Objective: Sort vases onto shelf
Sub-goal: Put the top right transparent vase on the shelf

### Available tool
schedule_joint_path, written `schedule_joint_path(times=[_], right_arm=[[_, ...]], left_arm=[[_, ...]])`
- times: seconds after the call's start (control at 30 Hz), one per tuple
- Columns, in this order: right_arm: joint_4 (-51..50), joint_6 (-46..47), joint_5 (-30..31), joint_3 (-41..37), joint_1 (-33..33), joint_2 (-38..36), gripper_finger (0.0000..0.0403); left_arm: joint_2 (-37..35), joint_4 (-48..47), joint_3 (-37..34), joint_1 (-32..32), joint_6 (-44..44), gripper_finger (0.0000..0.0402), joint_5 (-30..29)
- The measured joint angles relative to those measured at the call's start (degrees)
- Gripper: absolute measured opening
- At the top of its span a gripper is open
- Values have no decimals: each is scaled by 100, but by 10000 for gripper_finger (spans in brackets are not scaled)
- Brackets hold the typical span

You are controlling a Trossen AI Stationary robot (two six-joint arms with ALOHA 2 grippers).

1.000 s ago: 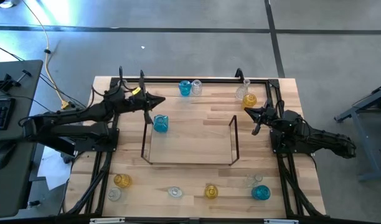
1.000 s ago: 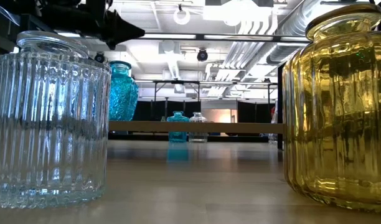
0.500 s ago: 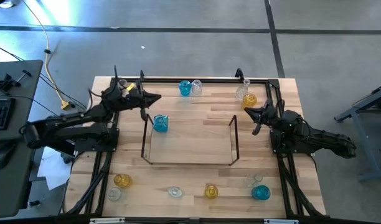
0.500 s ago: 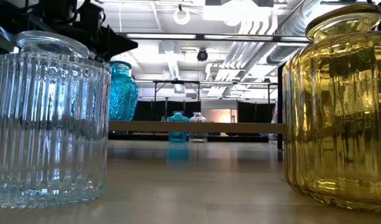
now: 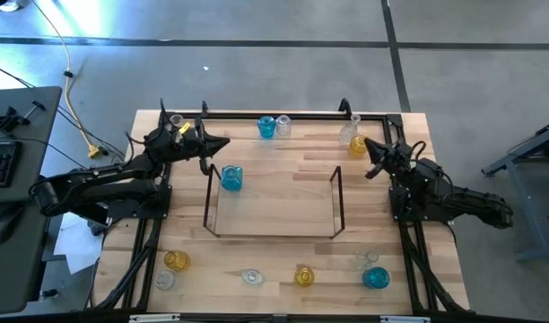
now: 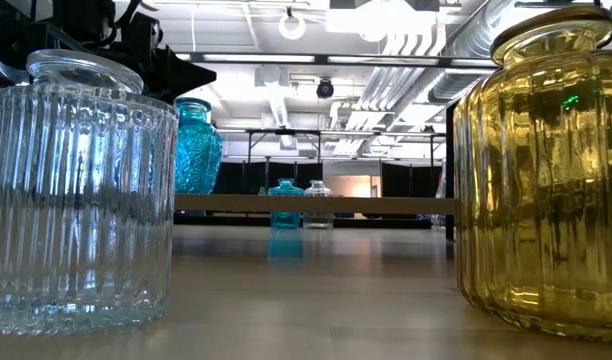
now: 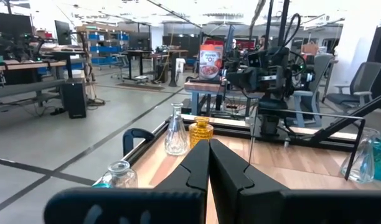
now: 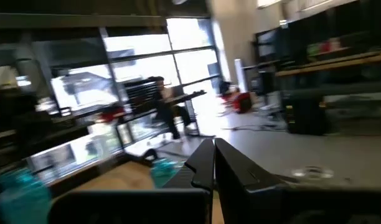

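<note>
Since a second ago the left gripper (image 5: pixel 222 142) pulled back slightly toward the far-left corner and the right gripper (image 5: pixel 368 148) swung toward the yellow vase (image 5: pixel 359 144); both jaws shut, empty. One blue vase (image 5: pixel 231 178) stands on the shelf (image 5: pixel 273 235); eleven vases ring the worktop (image 5: pixel 292 166), clear ones faint.

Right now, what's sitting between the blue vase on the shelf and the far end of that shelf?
Nothing: in the high view, the shelf is bare light wood from the blue vase to its right end piece.
</note>
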Motion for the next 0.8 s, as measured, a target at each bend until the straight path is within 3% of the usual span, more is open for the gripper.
schedule_joint_path(times=[0.3, 0.6, 0.8], right_arm=[[245, 538, 19, 0, -279, 823, 22], [569, 1134, 93, 429, -781, 2202, 141], [-412, 1065, 353, 1482, -1366, 3482, 221]], left_arm=[[0, -4, 0, -1, 2, 0, 39], [0, -37, 0, -53, 203, 0, 39], [0, -98, 0, -58, 359, 0, 39]])
